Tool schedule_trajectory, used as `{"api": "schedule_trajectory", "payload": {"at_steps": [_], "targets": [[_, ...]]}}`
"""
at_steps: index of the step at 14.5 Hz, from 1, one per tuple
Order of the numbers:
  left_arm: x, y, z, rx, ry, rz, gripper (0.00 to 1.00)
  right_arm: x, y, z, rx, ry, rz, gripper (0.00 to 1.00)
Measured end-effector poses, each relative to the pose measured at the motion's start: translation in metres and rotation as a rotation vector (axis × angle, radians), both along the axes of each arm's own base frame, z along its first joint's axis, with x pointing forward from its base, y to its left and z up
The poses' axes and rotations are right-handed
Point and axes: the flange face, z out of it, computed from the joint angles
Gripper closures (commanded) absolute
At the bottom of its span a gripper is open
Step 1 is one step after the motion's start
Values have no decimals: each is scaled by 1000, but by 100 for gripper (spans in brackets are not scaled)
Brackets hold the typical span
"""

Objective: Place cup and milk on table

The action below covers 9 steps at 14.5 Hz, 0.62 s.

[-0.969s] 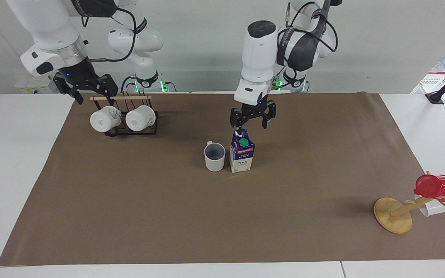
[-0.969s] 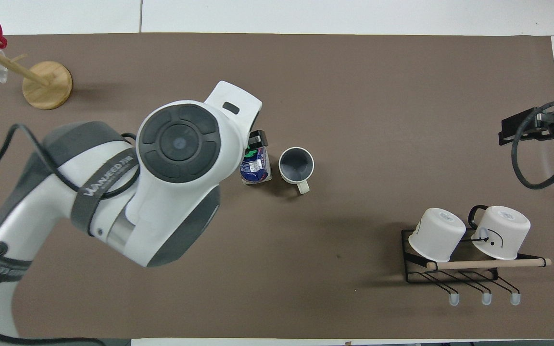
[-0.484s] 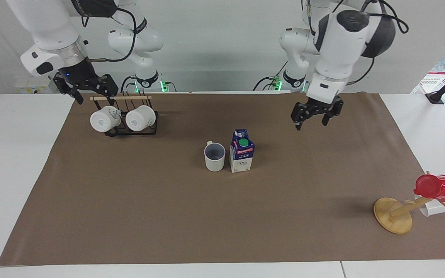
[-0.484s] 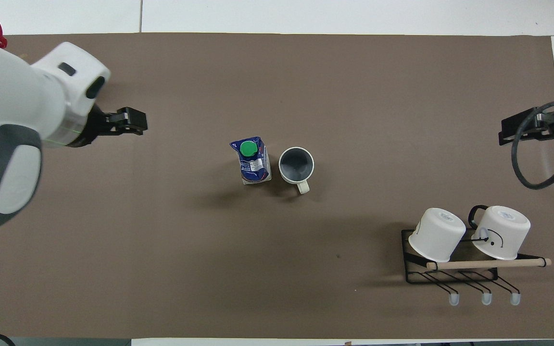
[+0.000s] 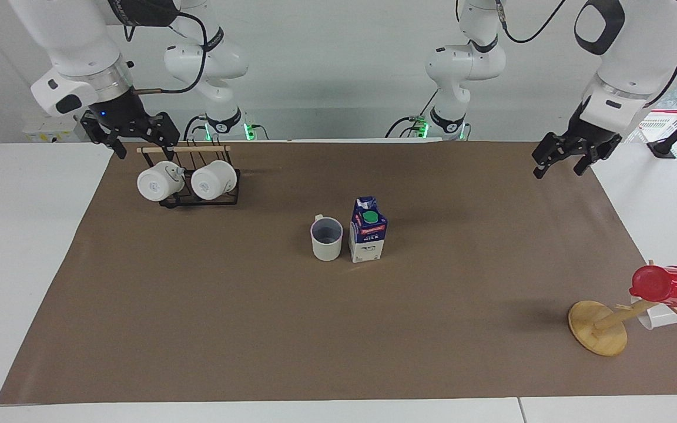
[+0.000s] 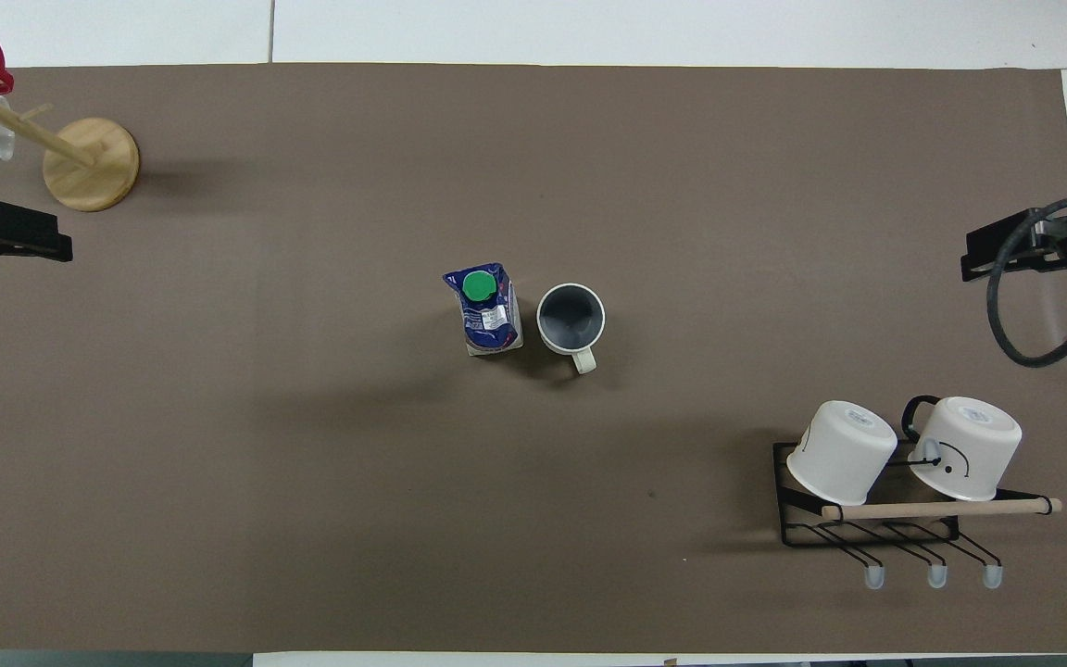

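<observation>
The small white cylindrical mug with a grey inside point(image 5: 327, 238) stands upright near the middle of the matte brown paper sheet point(image 5: 197, 329) that covers the white tabletop point(image 5: 15, 247). Its loop handle points toward the robots. Just beside it, toward the left arm's end, stands the dark blue and white gable-top milk carton with a round green cap point(image 5: 368, 230), also upright; the two look nearly touching, though I cannot tell whether they do. Both rest on the tabletop with nothing holding them, so the placing looks done.

The left claw point(image 5: 567, 157) hangs empty over the paper's edge at the left arm's end, fingers spread apart. The right claw point(image 5: 130, 134) hangs empty to one side of the black wire rack with a wooden bar point(image 5: 197, 197), fingers parted; two white mugs with marked bases point(image 5: 188, 181) lie tipped on that rack.

The mug is probably stiff, smooth and breakable; its rim wall or handle offers the surest hold, with one finger inside. The carton likely has thin walls that give under pressure, so a light pinch across the flat sides or the top ridge suits it. If full it would be heavier than the mug.

A red plastic cup point(image 5: 664, 285) hangs on a wooden peg stand point(image 5: 600, 329) at the left arm's end.
</observation>
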Motion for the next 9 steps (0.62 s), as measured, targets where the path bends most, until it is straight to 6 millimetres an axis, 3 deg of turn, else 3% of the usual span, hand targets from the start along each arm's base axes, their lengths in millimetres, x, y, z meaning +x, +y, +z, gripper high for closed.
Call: {"api": "schedule_trajectory", "payload": {"at_steps": [9], "targets": [[-7, 4, -2, 1, 65, -10, 0, 0, -5, -2, 0, 4, -9, 0]]}}
